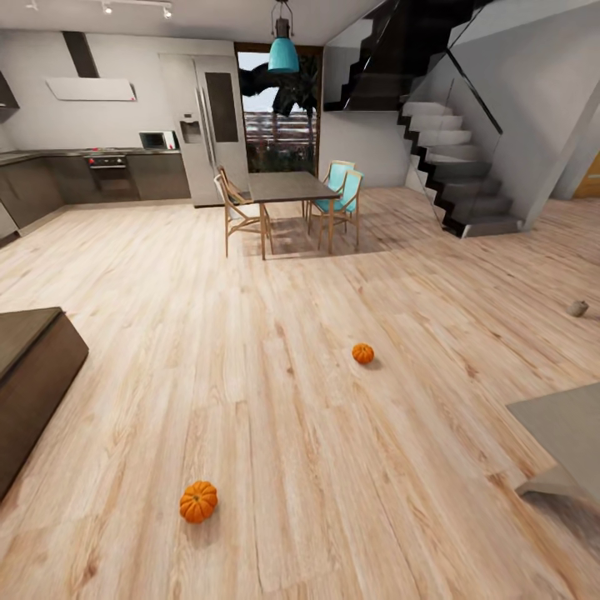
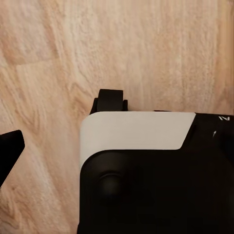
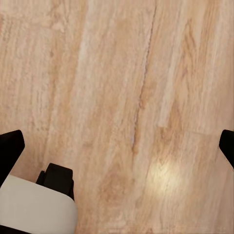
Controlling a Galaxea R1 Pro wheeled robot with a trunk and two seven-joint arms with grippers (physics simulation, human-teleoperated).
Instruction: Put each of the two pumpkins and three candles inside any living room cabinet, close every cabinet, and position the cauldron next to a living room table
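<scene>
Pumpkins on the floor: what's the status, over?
Right gripper open, empty. Near pumpkin and far pumpkin both loose on floor. Cabinet at left.

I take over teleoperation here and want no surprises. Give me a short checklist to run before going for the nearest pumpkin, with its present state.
1. Nearest pumpkin located, free on the wood floor: ok.
2. Second pumpkin located, farther off on the floor: ok.
3. Right tool open with nothing between its fingers: ok.
4. Left tool open: cannot tell, one fingertip shows at the picture's edge.
5. Cabinet front open to take the pumpkin: cannot tell.
6. All three candles located: not ok, one small tan thing at far right may be one.
</scene>
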